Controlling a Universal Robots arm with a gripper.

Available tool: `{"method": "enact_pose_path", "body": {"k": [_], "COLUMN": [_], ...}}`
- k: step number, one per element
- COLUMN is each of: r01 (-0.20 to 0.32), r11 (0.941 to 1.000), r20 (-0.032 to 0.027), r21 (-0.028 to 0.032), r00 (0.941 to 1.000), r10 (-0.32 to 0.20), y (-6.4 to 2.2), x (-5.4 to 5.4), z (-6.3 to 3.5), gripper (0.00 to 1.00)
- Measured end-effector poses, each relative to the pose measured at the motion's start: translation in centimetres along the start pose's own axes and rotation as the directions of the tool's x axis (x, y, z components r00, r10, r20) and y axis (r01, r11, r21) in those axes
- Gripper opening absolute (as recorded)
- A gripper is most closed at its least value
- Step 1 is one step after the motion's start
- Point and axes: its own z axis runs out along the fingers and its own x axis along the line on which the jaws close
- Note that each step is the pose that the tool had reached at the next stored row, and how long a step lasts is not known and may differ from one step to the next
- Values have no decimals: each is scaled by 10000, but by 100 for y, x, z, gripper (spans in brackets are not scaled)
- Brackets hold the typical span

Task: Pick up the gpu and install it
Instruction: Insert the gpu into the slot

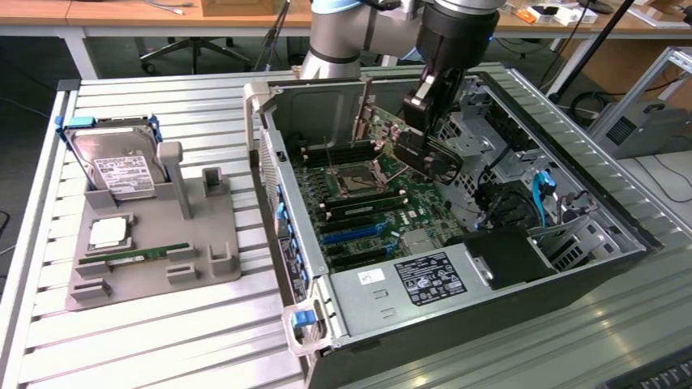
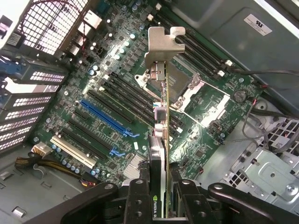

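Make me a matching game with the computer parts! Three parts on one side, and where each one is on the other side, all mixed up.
Parts:
1. graphics card
2. hard drive
3. memory stick

Places:
A. standing on edge in low holders at the front of the grey tray
B. clamped in the gripper, above the green board inside the computer case
C. standing on edge in a slot at the back of the grey tray

Pairs: 1-B, 2-C, 3-A
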Motion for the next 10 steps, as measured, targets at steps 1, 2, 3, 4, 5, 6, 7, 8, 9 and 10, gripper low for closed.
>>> {"method": "enact_pose_path", "body": {"k": [1,2,3,4,5,6,7,8,9,10], "r01": [19,34,56,72,99,134,158,177,199,216], "r11": [10000,10000,10000,10000,10000,9999,9999,9998,9998,9998], "r20": [1,2,4,4,6,8,9,11,12,13], "r21": [0,0,0,0,0,0,0,0,1,0], "r00": [10000,10000,10000,10000,10000,9999,9999,9998,9998,9998], "r10": [-19,-34,-56,-72,-99,-134,-158,-177,-199,-216], "y": [0,0,0,-1,-1,-1,-1,-1,-1,-1], "x": [0,0,0,0,1,1,1,1,1,1], "z": [0,0,1,1,1,1,1,1,1,2], "gripper": [27,27,27,27,27,27,27,27,27,27]}}
